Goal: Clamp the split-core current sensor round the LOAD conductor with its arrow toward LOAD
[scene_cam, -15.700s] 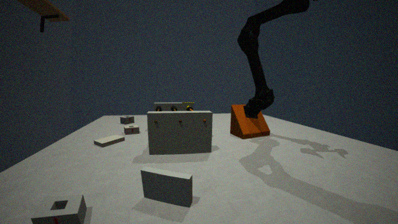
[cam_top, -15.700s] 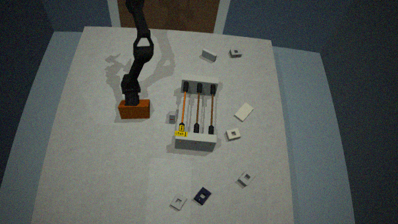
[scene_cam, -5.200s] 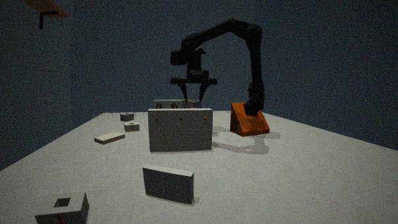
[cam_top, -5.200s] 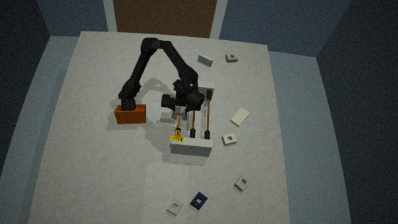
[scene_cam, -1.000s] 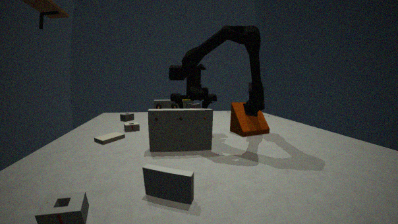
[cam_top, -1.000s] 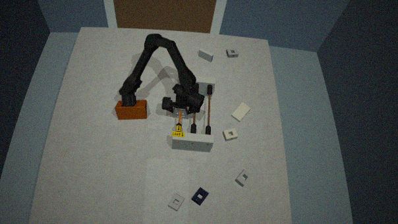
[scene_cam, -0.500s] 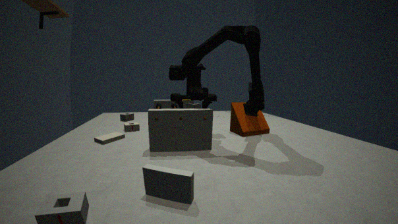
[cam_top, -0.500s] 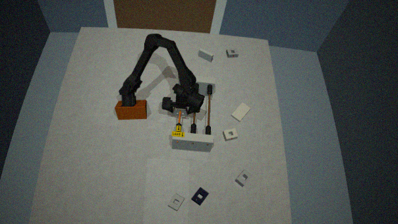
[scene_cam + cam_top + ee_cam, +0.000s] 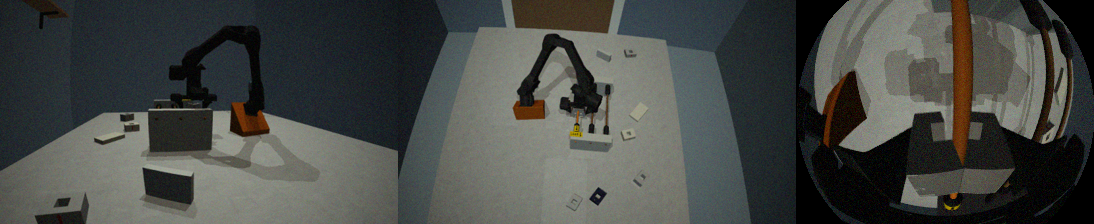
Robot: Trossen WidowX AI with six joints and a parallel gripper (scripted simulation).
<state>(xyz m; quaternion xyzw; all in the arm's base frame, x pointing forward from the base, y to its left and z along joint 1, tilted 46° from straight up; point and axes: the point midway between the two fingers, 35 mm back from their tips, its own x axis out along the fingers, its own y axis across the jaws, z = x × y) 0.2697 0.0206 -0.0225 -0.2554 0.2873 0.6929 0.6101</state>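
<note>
My gripper (image 9: pixel 578 111) (image 9: pixel 955 130) is shut on the grey current sensor (image 9: pixel 581 114) (image 9: pixel 933 184), with a black finger at each side of it. The orange LOAD conductor (image 9: pixel 577 117) (image 9: pixel 962 75) runs into the sensor and comes out on the side of the yellow LOAD marker (image 9: pixel 576 134). The sensor's two halves sit around the conductor and meet at a seam in the wrist view. Whether the latch is caught cannot be told. The arrow on the sensor cannot be made out. In the exterior view the holder hides most of the sensor.
Two brown conductors (image 9: pixel 592 117) (image 9: pixel 607 110) run beside the LOAD one, between the grey end blocks of the holder (image 9: pixel 590 145) (image 9: pixel 180 132). A dark blue block (image 9: pixel 593 196), a pale slab (image 9: pixel 639 111) and several small grey or white blocks lie around. The arm's orange base (image 9: pixel 530 112) (image 9: pixel 248 125) stands nearby.
</note>
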